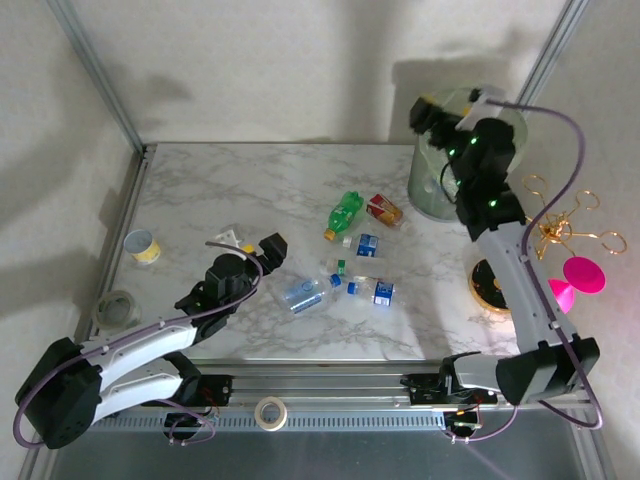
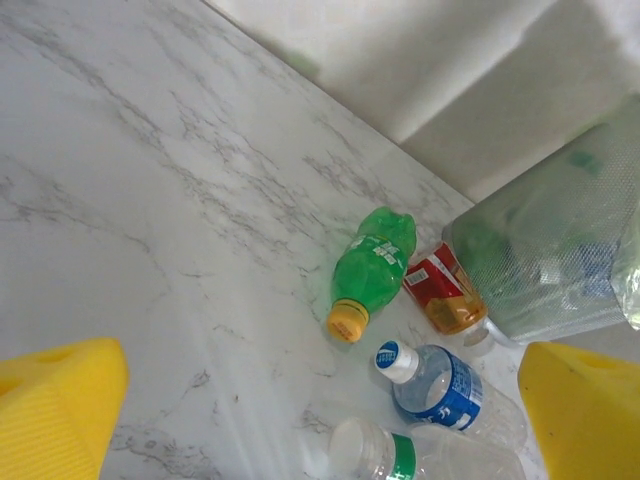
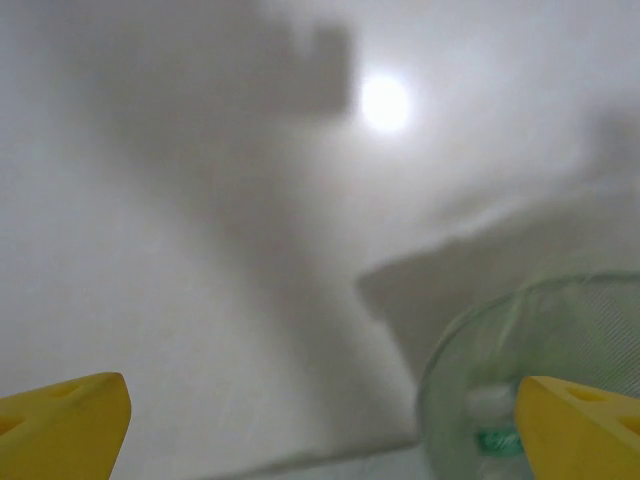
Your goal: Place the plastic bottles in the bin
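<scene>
Because the bench (image 1: 230, 190) lies bare well left of the bin (image 1: 425, 190), there's swinging room out there. The bin stands tall, so its rim is the edge to clear. The right hand (image 3: 320, 425) is spread and empty above the bin. The left hand (image 2: 320, 410) is spread too, well left of it. The plastic bottles (image 1: 367, 245) lie scattered just left of the bin, green bottle (image 2: 372, 262) nearest the open bench. They look light, thin-walled and slick, and likely to roll, so pinch mid-body, across the width.
</scene>
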Tool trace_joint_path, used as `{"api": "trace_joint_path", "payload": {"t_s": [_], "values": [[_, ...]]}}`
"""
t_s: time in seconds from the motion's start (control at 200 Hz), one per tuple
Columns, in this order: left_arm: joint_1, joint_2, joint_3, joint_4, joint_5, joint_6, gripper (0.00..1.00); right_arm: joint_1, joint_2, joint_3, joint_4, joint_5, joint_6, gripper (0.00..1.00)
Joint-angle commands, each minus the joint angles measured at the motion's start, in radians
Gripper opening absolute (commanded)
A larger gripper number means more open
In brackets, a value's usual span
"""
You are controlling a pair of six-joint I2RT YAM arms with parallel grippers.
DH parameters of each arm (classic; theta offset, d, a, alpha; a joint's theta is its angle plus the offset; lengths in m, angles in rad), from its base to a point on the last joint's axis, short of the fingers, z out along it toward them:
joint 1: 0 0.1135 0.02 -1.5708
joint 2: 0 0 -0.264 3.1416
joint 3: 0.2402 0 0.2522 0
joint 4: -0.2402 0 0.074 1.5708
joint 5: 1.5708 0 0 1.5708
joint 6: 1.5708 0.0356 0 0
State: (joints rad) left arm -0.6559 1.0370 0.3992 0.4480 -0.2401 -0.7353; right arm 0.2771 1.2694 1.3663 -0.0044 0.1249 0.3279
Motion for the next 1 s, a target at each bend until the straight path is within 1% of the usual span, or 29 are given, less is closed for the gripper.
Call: {"api": "trace_joint_path", "payload": {"t_s": [0.0,0.055,0.15,0.26,0.441,0.526,0.741,0.876,0.991], "values": [[0.013,0.011,0.024,0.004,-0.054,0.046,1.00,0.089,-0.060,-0.119,-0.026,-0.020,-0.013,0.99],[0.015,0.013,0.023,0.010,-0.066,0.057,1.00,0.139,-0.081,-0.170,-0.054,-0.020,0.001,0.99],[0.019,0.015,0.027,0.017,-0.047,0.069,1.00,0.219,-0.094,-0.239,-0.125,-0.035,0.023,0.99],[0.022,0.024,0.030,0.018,-0.022,0.073,1.00,0.313,-0.067,-0.272,-0.267,-0.048,0.025,0.99],[0.024,0.038,0.031,0.011,-0.008,0.077,1.00,0.476,-0.001,-0.269,-0.501,0.029,0.038,0.99],[0.027,0.047,0.039,0.005,0.004,0.087,1.00,0.521,0.044,-0.250,-0.612,0.035,0.057,0.99],[0.029,0.080,0.067,0.002,0.011,0.085,1.00,0.616,0.119,-0.245,-0.832,0.112,0.130,0.99],[0.029,0.106,0.079,0.011,0.028,0.084,1.00,0.629,0.139,-0.267,-0.906,0.117,0.152,0.99],[0.029,0.126,0.089,0.014,0.046,0.086,1.00,0.631,0.178,-0.286,-0.923,0.139,0.143,0.99]]}}
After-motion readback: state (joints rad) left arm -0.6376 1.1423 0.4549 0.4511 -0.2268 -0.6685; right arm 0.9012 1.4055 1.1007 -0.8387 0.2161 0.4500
